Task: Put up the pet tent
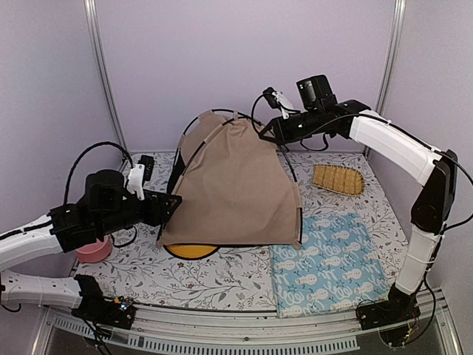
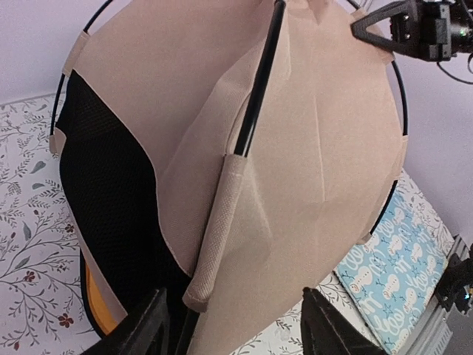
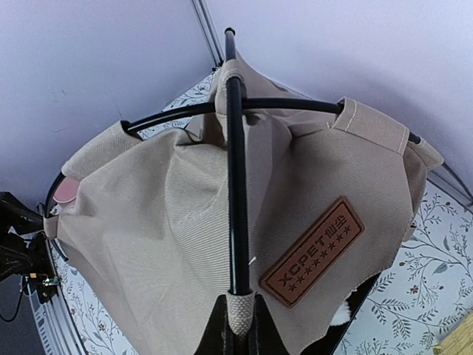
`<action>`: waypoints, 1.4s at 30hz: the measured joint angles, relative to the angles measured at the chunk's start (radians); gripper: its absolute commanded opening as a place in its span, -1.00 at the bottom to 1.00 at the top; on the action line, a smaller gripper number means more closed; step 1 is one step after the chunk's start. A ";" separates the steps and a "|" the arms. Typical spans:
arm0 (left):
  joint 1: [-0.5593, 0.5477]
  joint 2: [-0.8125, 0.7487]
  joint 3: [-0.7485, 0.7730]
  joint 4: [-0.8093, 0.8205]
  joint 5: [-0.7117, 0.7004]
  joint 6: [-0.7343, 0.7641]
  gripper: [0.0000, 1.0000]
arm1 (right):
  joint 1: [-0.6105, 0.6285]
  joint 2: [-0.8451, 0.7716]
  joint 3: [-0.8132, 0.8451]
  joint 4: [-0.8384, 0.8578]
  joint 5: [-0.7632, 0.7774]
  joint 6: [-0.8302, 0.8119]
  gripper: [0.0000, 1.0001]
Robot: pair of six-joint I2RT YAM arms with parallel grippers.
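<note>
My right gripper (image 3: 236,329) is clamped shut on the pet tent (image 1: 236,185) near its top, fingers pinched on the mesh-capped end of a black pole (image 3: 236,163), just beside the brown label patch (image 3: 312,251). My left gripper (image 2: 238,322) is open, fingers spread either side of the lower pole sleeve (image 2: 218,222) at the tent's left edge, no visible contact. Tent stands upright mid-table on the floral cloth (image 1: 222,277), with a yellow tray (image 1: 191,251) peeking from under its near edge and its near right corner at the blue mat (image 1: 329,266).
</note>
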State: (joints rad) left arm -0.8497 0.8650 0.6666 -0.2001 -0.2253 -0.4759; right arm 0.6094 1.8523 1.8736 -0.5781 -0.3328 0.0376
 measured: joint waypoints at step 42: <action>-0.267 0.301 0.267 0.315 0.032 0.171 0.09 | 0.383 -0.219 -0.217 0.472 0.863 0.389 -1.00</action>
State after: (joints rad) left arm -1.1168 1.1664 0.9333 0.1146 -0.1932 -0.3054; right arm 0.9920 1.6333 1.6562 -0.1066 0.5297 0.4267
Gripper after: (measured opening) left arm 0.560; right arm 0.057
